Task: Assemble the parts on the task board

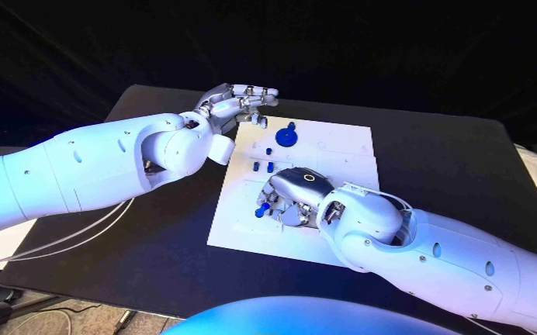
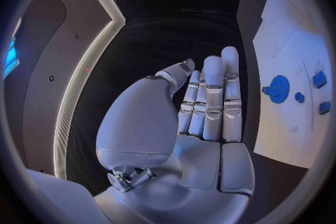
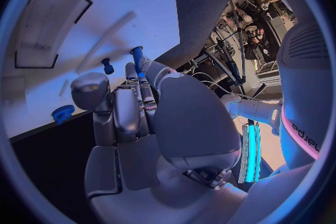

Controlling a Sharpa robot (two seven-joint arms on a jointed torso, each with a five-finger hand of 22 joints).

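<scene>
While the head view looked down on the black table (image 1: 146, 273), the silver left hand (image 1: 237, 104) hovered past the far-left corner of the white rectangular task board (image 1: 336, 145), fingers loosely curled and, as far as could be seen, holding nothing. A round blue toothed gear (image 1: 288, 136) sat on the board just beside that hand, with three small blue pegs (image 1: 262, 167) between it and the silver right hand (image 1: 293, 195). The right hand hovered above the board's near half, and a small blue cylindrical part (image 1: 261, 210) showed at its fingertips, probably to be seated.

From the left wrist, the hand's fingers (image 2: 213, 98) stood straight and together, empty, apparently waiting clear of the work; the gear (image 2: 279, 89) lay off to the fingers' side.

From the right wrist, the fingers (image 3: 133, 106) pinched the blue part (image 3: 138, 59) above the board (image 3: 112, 0), likely to keep it upright for insertion.
</scene>
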